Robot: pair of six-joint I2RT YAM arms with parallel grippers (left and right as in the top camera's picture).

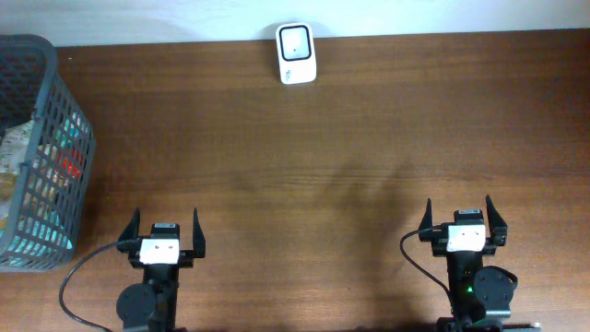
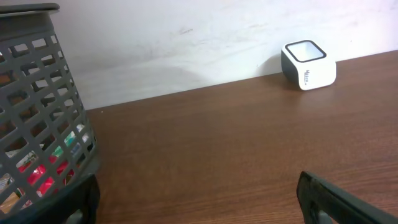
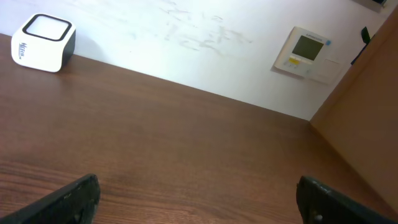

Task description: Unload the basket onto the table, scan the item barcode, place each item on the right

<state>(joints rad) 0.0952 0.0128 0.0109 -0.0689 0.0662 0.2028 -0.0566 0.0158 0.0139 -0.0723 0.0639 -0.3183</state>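
Where the dark wooden table (image 1: 323, 166) meets its far left edge, a grey plastic mesh basket (image 1: 76, 120) stands upright. Coloured packets (image 1: 66, 166), red and green among them, lie inside and show through the gaps in its wall. No barcode can be made out on any of them. The left wrist camera sees this basket (image 2: 37, 93) close on its left, with the red packets (image 2: 43, 180) low behind the mesh.

Just right of the basket, at the near edge of the table, sits the left gripper (image 1: 164, 224). Its two black fingers are spread wide apart with nothing between them, and it touches neither the basket nor any packet. A black cable (image 1: 83, 277) loops from its base toward the near edge.

Further right, at the middle of the far edge and up against the pale wall (image 2: 186, 50), stands the small white barcode scanner (image 1: 296, 53). It has a dark-rimmed window on top. It is well apart from both arms and from the basket. The left wrist camera shows the scanner (image 2: 309, 64) at upper right; the right wrist camera shows it (image 3: 42, 42) at upper left.

At the right, again on the near edge, sits the right gripper (image 1: 461, 214). Its fingers (image 3: 68, 199) are also spread wide and hold nothing. Bare wood lies ahead of it. Beyond, a white wall panel (image 3: 307, 53) with a small screen hangs on the wall.
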